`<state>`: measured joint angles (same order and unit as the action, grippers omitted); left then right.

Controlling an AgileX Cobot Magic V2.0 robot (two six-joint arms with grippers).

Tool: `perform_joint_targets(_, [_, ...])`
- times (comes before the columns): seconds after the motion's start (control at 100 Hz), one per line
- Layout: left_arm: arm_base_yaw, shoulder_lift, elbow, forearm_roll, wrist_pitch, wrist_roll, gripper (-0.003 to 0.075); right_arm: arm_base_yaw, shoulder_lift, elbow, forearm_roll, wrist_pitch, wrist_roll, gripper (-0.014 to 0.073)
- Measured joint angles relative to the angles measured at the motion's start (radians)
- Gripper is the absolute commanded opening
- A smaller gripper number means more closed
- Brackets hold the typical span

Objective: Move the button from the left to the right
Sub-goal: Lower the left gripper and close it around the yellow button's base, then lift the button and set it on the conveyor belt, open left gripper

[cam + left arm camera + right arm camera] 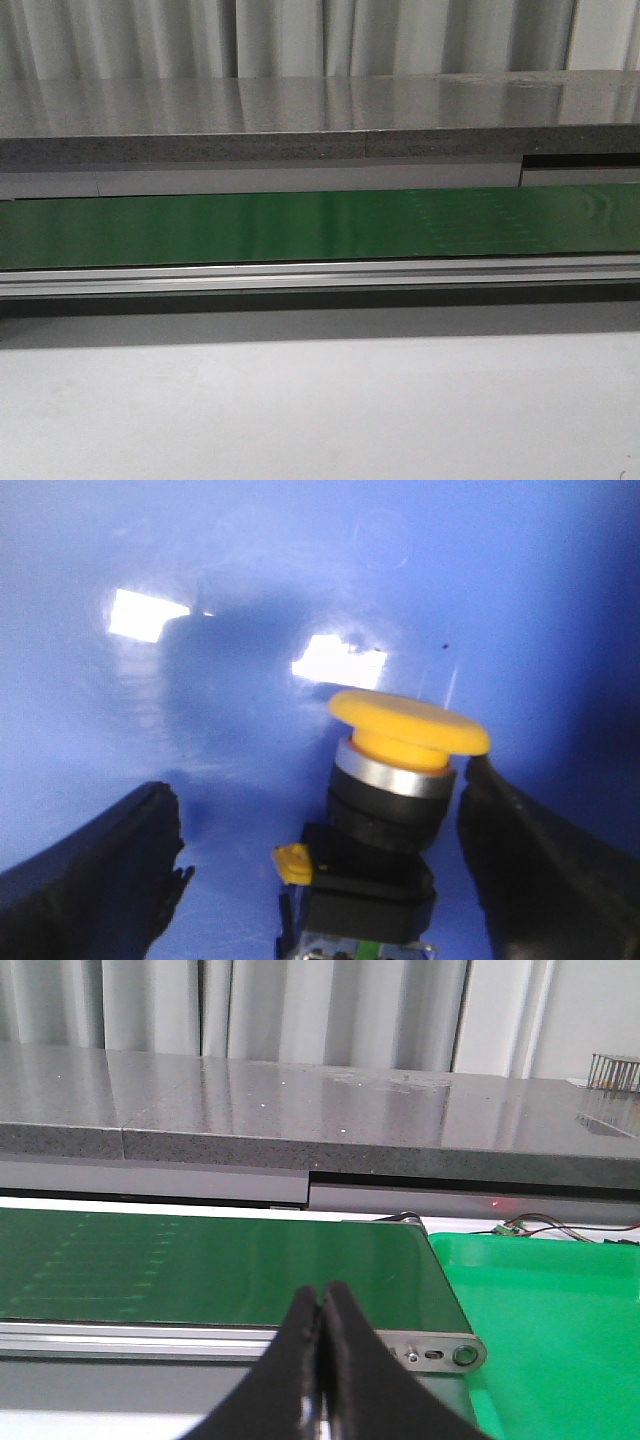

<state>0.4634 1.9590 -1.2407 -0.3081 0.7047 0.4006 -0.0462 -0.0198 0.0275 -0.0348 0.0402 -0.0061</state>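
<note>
Button between open left end effector fingers

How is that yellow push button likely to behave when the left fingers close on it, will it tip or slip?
The button looks rigid: hard black body, metal collar, so it should not flex. Its wide yellow cap overhangs a narrower body, so it seems top-heavy and may tip if pushed high. The smooth blue surface beneath looks glossy, so it could slide. The left gripper brackets it, open.
</note>
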Motion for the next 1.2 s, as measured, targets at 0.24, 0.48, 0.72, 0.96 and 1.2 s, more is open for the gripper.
perform_joint_targets(0.24, [0.000, 0.023, -0.002, 0.010, 0.002, 0.000, 0.0297, 0.000, 0.000, 0.000, 0.000, 0.000, 0.000, -0.0108])
perform_joint_targets(0.48, [0.000, 0.024, -0.008, 0.011, 0.010, 0.000, 0.0083, 0.000, 0.000, 0.000, 0.000, 0.000, 0.000, -0.0108])
perform_joint_targets(0.72, [0.000, 0.022, -0.065, 0.011, 0.098, 0.000, 0.0052, 0.000, 0.000, 0.000, 0.000, 0.000, 0.000, -0.0108])
perform_joint_targets(0.96, [-0.004, -0.083, -0.141, 0.011, 0.170, 0.000, 0.0052, 0.000, 0.000, 0.000, 0.000, 0.000, 0.000, -0.0108])
perform_joint_targets(1.2, [-0.069, -0.159, -0.156, 0.011, 0.233, 0.002, 0.0052, 0.000, 0.000, 0.000, 0.000, 0.000, 0.000, -0.0108])
